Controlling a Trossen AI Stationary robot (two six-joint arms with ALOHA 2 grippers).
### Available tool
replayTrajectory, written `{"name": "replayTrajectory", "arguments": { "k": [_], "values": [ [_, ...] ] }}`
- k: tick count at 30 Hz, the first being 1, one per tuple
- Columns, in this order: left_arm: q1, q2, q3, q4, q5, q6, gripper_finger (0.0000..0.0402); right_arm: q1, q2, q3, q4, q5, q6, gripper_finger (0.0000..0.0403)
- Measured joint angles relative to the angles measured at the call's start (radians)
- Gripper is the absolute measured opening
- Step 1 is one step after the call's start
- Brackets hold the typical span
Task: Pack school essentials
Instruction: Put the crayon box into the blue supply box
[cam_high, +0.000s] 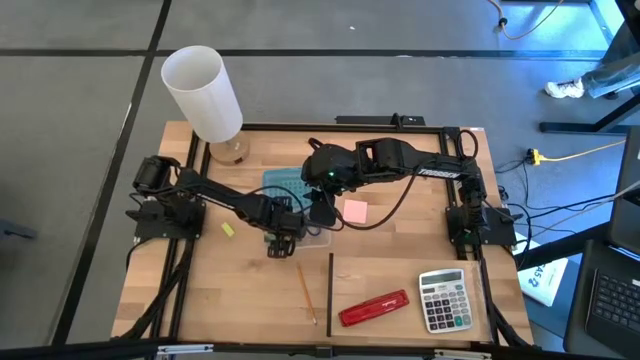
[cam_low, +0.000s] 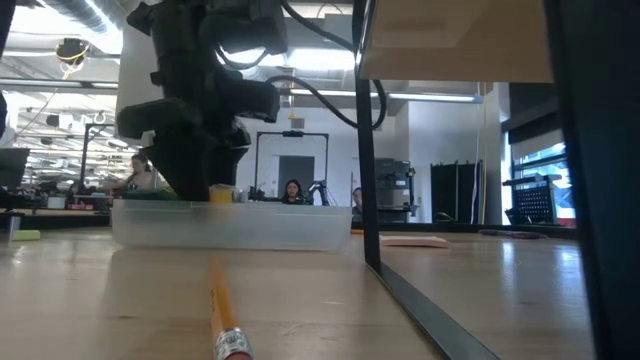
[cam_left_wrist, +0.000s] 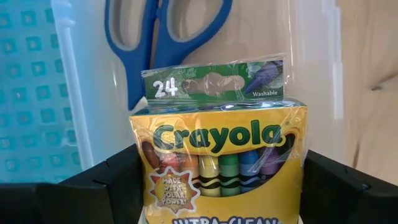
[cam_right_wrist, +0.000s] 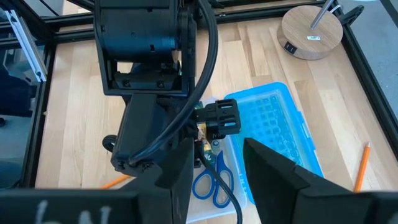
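The left tool (cam_high: 281, 238) has its two dark fingers (cam_left_wrist: 102, 186) spread wide around the yellow-green crayon box (cam_left_wrist: 219, 163), pressing its two sides, with the box upright over the clear plastic bin (cam_low: 230, 224). The lower part of the box is cut off in the left wrist view. Just behind it, the blue-handled scissors (cam_left_wrist: 163, 37) lie in the bin, blades hidden by the box. From above, the left arm reaches in from the bench's left edge and covers most of the bin.

The right tool (cam_high: 322, 205) hangs over the bin's far side, part open and holding nothing. The pink sticky-note pad (cam_high: 355, 211) lies just beside the bin; an orange pencil (cam_high: 305, 290) lies nearer the front of the bench (cam_high: 230, 300).
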Motion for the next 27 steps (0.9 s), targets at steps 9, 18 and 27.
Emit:
{"name": "replayTrajectory", "arguments": {
  "k": [9,18,27],
  "values": [
    [0.000,0.000,0.000,0.011,0.000,-0.001,0.0312,0.000,0.000,0.000,0.000,0.000,0.000,0.0141],
    [0.000,0.013,-0.001,0.002,0.000,-0.002,0.0312,0.000,0.000,0.000,0.001,0.000,0.000,0.0141],
    [0.011,0.031,0.000,0.009,0.039,-0.004,0.0312,0.000,0.000,0.000,0.002,0.000,0.000,0.0141]
  ]
}}
